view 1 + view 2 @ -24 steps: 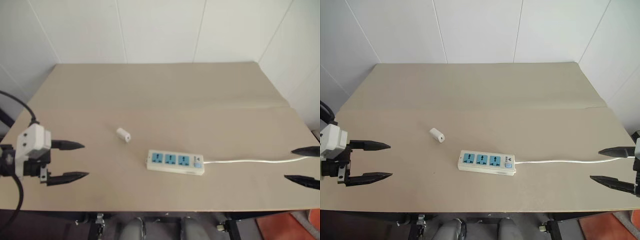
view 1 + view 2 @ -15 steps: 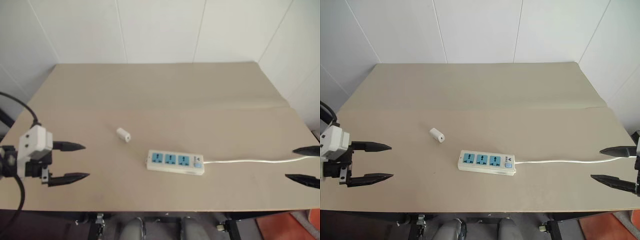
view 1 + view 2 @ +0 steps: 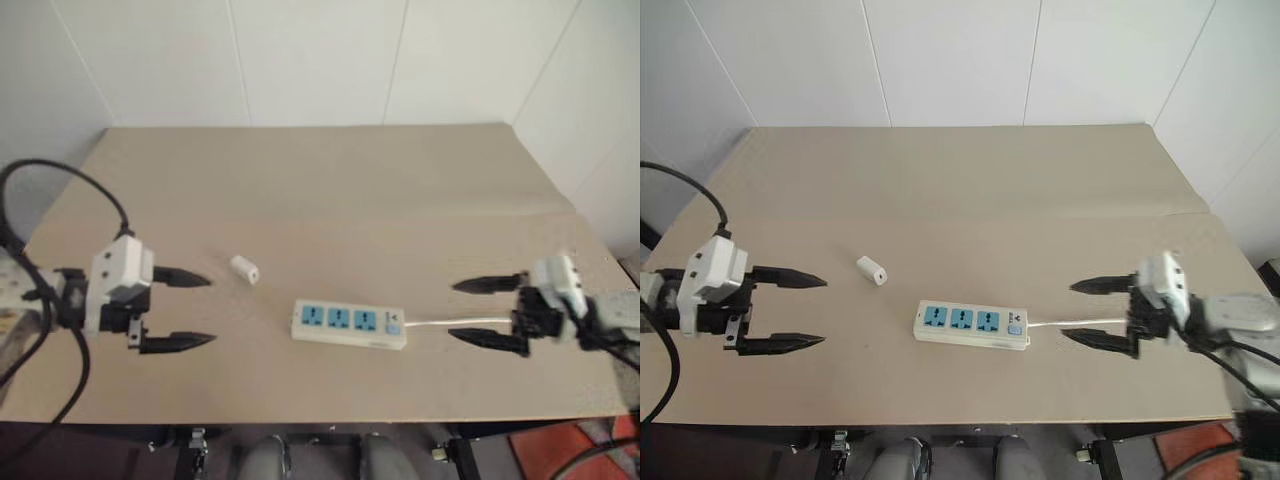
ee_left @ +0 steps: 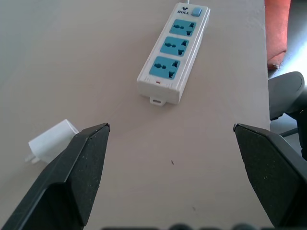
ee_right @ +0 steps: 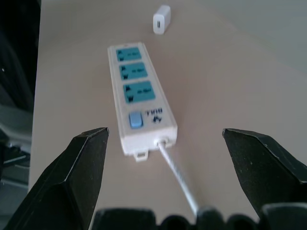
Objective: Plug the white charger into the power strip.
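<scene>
- The worktop (image 3: 330,170) is a wide tan board carrying only the task's things; both arms reach in over its near half, one from each side
- The left end effector (image 3: 182,310) hovers at the left with its two black fingers spread wide and nothing between them; the right end effector (image 3: 490,312) hovers at the right, likewise spread and empty, its fingers pointing toward the switch end of the strip and straddling the line of the cable
- The power strip (image 3: 349,325) lies flat near the middle of the near half, its three blue outlet faces upward, a blue switch at its right end and the white cable (image 3: 465,322) running off to the right
- The white charger (image 3: 245,268) lies on its side, apart from the strip, to the strip's left and a little farther back, between the strip and the left end effector; in the left wrist view its prongs seem to point away from the strip
- The step in hand looks like the approach to the charger; done well, the left fingers would close across the body's flat sides, clear of the prongs, so it can be stood prongs-down over an outlet; the right end effector could steady the strip
- Writing: the strip's switch end carries a small dark logo with letters that read as "BULL" in the left wrist view; no other text is legible
</scene>
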`<action>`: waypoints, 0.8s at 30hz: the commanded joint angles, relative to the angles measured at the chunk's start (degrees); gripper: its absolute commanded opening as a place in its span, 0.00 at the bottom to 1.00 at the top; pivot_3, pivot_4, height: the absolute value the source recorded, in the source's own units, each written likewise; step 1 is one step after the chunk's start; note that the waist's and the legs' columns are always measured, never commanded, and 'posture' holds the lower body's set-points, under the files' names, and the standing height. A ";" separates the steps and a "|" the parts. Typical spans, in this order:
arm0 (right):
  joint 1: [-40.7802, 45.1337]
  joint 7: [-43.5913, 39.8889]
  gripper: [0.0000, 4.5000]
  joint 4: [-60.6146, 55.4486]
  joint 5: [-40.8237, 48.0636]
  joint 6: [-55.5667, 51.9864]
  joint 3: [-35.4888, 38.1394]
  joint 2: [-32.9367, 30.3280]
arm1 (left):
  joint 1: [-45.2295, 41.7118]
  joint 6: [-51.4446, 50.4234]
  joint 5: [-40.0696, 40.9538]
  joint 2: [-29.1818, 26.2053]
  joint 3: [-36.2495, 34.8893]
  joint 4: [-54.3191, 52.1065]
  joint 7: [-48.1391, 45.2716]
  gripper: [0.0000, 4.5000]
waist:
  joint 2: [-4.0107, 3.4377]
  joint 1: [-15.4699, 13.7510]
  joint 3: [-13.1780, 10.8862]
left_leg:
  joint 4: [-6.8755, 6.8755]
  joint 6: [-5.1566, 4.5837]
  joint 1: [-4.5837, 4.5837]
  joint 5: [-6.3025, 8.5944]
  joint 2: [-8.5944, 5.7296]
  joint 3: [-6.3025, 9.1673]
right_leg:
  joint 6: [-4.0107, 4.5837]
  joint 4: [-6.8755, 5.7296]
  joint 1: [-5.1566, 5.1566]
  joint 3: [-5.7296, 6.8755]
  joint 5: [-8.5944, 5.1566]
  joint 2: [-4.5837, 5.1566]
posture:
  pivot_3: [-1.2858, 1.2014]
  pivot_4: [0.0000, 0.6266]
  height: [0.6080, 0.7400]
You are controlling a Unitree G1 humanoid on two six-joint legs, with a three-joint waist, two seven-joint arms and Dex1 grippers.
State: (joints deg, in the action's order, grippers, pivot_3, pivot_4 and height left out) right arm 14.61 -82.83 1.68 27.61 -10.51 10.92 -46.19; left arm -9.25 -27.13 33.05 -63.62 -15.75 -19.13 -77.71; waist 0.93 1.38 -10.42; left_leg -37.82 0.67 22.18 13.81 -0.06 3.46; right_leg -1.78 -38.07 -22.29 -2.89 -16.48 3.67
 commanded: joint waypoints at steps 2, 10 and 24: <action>4.19 -2.96 0.99 5.96 -2.05 6.56 -4.85 3.62 | -4.71 1.57 0.13 0.87 4.01 0.83 -1.12 1.00 | 0.00 -0.18 0.00 | -0.02 0.00 0.00 0.00 0.00 0.00 | 0.00 -0.01 -0.01 0.01 0.01 0.00 | 0.52 0.24 1.00; 8.13 -4.43 0.99 15.06 -4.30 15.69 -9.92 11.03 | -8.81 2.07 -0.88 3.05 9.20 1.20 -1.12 1.00 | 0.00 -0.06 0.00 | -0.03 0.00 -0.01 0.00 0.00 0.01 | 0.00 -0.06 -0.03 0.00 0.01 -0.03 | 0.52 0.24 1.00; 9.71 -6.73 0.99 23.25 -6.06 21.82 -12.45 13.40 | -8.52 2.87 -2.03 2.56 9.50 1.93 -2.11 1.00 | 0.00 0.94 0.00 | -0.03 0.00 -0.08 0.00 0.02 0.01 | 0.01 -0.13 -0.01 -0.05 0.02 -0.07 | 0.52 0.24 1.00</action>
State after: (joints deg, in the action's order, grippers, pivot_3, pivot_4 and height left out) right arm 23.52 -87.66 25.32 21.26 9.84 -1.70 -32.72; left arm -17.43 -25.09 31.10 -60.36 -5.51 -16.66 -79.55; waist 0.92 2.32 -10.42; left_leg -37.85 0.66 22.10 13.81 -0.04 3.47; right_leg -1.77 -38.20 -22.30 -2.94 -16.47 3.60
